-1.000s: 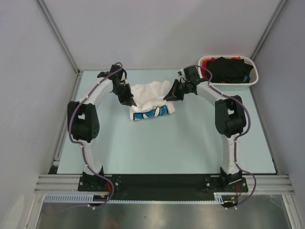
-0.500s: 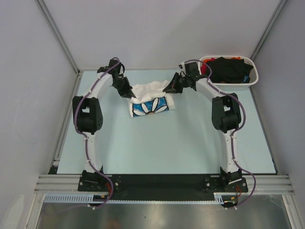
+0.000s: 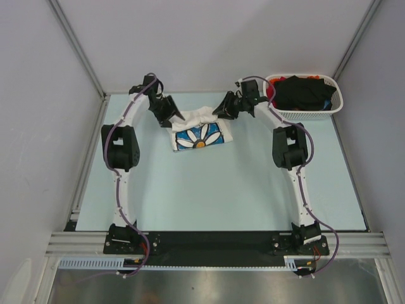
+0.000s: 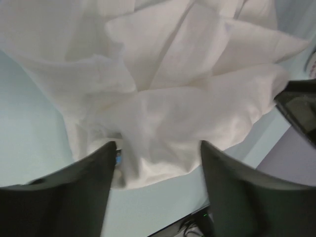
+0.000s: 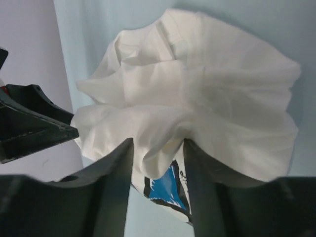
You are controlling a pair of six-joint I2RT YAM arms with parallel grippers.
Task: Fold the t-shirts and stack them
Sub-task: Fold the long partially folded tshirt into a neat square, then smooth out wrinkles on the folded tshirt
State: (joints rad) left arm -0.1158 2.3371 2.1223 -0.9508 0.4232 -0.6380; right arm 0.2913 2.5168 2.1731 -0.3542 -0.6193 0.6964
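Left wrist shows white t-shirt [image 4: 163, 98] bunched between parted left claw [image 4: 158, 148].

The white t-shirt [image 3: 199, 132] lies loosely folded on the tabletop [image 3: 221, 190] between the left end effector [image 3: 172, 120] and the right end effector [image 3: 222, 113]. Its rumpled far edge is at their fingertips and its blue daisy print faces up. A black t-shirt [image 3: 302, 92] and a red t-shirt [image 3: 271, 93] are heaped to the right of the right end effector.

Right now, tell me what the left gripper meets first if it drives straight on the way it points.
The white t-shirt: its bunched cloth lies directly ahead of the left gripper, between its parted fingers. Depth beyond is unclear.
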